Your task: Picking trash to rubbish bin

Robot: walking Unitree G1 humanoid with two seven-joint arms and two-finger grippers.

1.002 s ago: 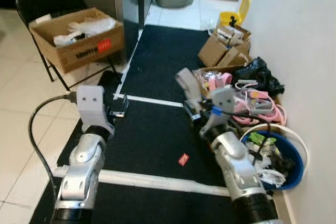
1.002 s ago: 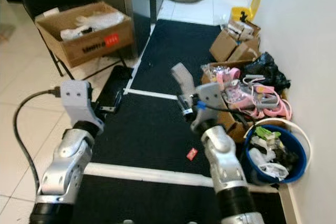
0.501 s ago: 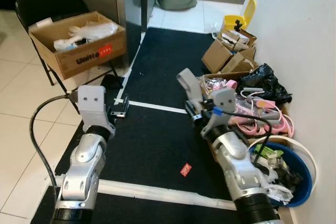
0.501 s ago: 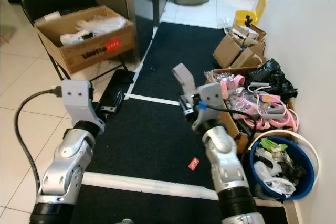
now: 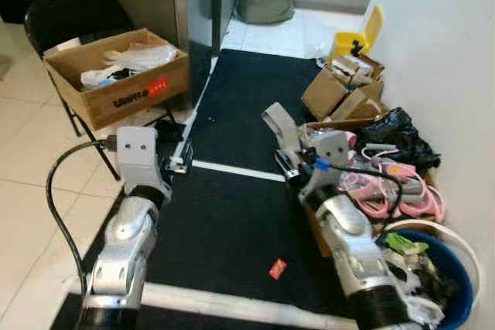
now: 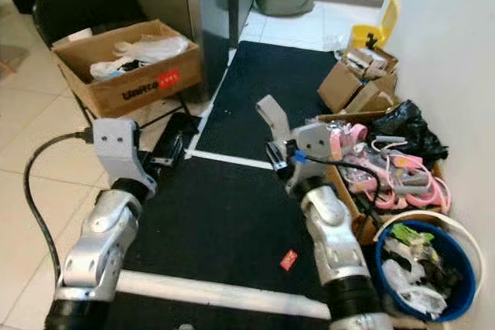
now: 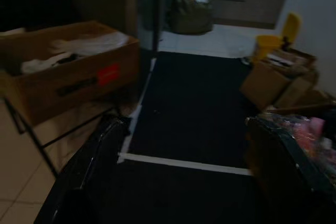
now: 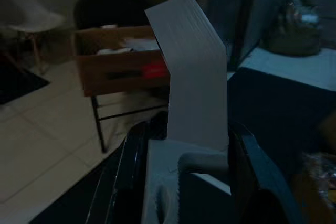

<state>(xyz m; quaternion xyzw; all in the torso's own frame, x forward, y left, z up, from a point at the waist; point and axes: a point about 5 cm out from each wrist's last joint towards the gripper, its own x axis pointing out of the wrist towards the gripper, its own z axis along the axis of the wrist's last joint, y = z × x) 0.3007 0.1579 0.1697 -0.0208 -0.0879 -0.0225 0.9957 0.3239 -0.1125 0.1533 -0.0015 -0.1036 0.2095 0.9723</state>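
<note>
— At twelve o'clock, raised: right gripper (image 6: pixel 272 144) clamps the grey card scrap (image 6: pixel 273 119); left gripper (image 5: pixel 179 161) spread, empty.
— Carrying step. Next, swing toward the blue bin (image 6: pixel 458 293) at four o'clock.

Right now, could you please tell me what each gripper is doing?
Left gripper: open, holding nothing.
Right gripper: shut on a grey cardboard strip.

Two silver arms, segmented, each ending near in a black cuff; grey boxy wrist housings; black cable (image 5: pixel 58 191) loops off the left wrist, thin black cable along the right; blue tab (image 5: pixel 315 165) on right housing; long black fingers (image 7: pixel 94 156).
</note>
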